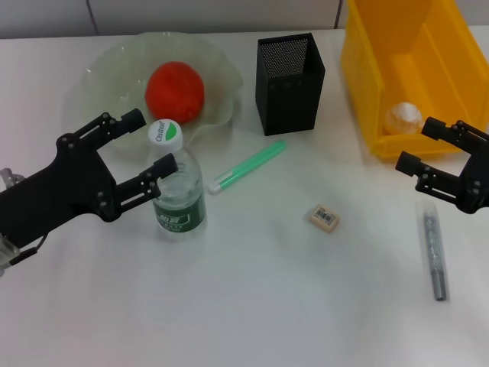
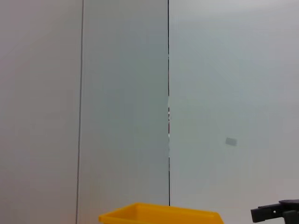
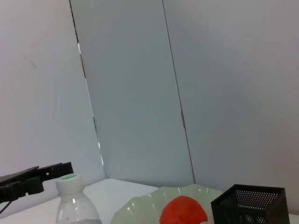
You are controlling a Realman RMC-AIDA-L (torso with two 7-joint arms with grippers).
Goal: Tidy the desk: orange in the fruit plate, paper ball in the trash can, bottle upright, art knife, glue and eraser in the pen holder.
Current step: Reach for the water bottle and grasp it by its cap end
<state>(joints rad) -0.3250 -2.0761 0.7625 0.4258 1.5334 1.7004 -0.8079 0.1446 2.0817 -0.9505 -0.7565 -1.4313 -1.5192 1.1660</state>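
The bottle [image 1: 177, 195] stands upright on the desk [image 1: 252, 306], just in front of the fruit plate [image 1: 95, 73]. My left gripper [image 1: 153, 143] is open, its fingers just short of the bottle's cap and neck. The orange [image 1: 174, 92] lies in the plate. My right gripper [image 1: 415, 145] is open and empty at the front of the trash can [image 1: 443, 46], with the paper ball [image 1: 403, 117] inside it. The art knife [image 1: 246, 167], eraser [image 1: 323, 217] and glue [image 1: 433, 248] lie on the desk. The pen holder [image 1: 289, 73] stands at the back.
The right wrist view shows the bottle [image 3: 72, 205], plate [image 3: 140, 205], orange [image 3: 183, 211], pen holder [image 3: 250, 205] and the left gripper's finger [image 3: 32, 179]. The left wrist view shows the trash can's rim [image 2: 161, 215] and a wall.
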